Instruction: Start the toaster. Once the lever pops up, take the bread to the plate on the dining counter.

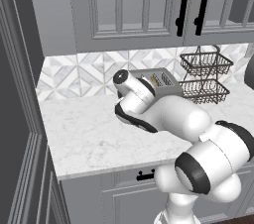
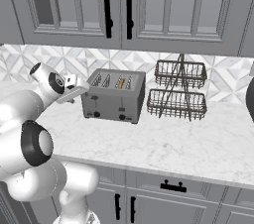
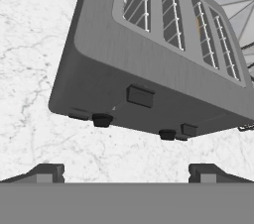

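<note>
Gripper point(image 3: 126, 171) jaws spread, empty; toaster point(image 3: 149, 64) lever point(image 3: 140, 96) at 12 o'clock. Risk: off-centre push slips off lever, toaster stays unstarted.

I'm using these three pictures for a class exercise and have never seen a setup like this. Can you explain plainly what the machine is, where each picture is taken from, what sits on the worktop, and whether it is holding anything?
It is a white robot arm with dark joints, drawn by computer in a kitchen. Two pictures come from cameras behind the arm, on its left and right. The third looks along its hand.

On the marble worktop stands a boxy grey metal four-slot toaster, with a thin golden-brown bread slice in one slot. Beside it stands a two-tier dark wire basket rack.

The two-finger gripper is open and holds nothing. It faces the toaster's front with its levers and knobs, short of touching it.
</note>
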Robot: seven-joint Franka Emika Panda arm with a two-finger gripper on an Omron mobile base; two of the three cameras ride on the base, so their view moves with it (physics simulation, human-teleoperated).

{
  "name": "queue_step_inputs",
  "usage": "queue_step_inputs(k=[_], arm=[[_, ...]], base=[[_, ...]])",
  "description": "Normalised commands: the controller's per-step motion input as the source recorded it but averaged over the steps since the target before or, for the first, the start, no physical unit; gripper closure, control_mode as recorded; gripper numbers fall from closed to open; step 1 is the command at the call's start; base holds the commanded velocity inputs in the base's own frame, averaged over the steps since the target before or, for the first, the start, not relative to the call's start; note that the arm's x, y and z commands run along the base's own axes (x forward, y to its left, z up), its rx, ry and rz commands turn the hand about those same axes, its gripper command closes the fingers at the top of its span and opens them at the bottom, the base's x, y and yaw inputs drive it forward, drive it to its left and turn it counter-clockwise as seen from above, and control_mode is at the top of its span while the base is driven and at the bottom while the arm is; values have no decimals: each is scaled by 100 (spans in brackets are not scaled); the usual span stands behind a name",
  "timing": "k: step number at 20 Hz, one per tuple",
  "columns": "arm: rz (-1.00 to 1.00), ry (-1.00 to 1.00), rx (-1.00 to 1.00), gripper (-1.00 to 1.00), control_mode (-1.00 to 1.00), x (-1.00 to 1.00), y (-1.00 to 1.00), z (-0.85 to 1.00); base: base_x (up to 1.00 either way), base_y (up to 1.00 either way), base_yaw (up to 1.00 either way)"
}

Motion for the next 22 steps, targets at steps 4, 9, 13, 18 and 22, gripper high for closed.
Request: queue_step_inputs(k=[4,9,13,18,22], arm=[[0,0,0,-100,-100,0,0,0],[0,0,0,-100,-100,0,0,0],[0,0,0,-100,-100,0,0,0],[0,0,0,-100,-100,0,0,0],[0,0,0,-100,-100,0,0,0]], base=[[0,0,0],[0,0,0],[0,0,0],[0,0,0],[0,0,0]])
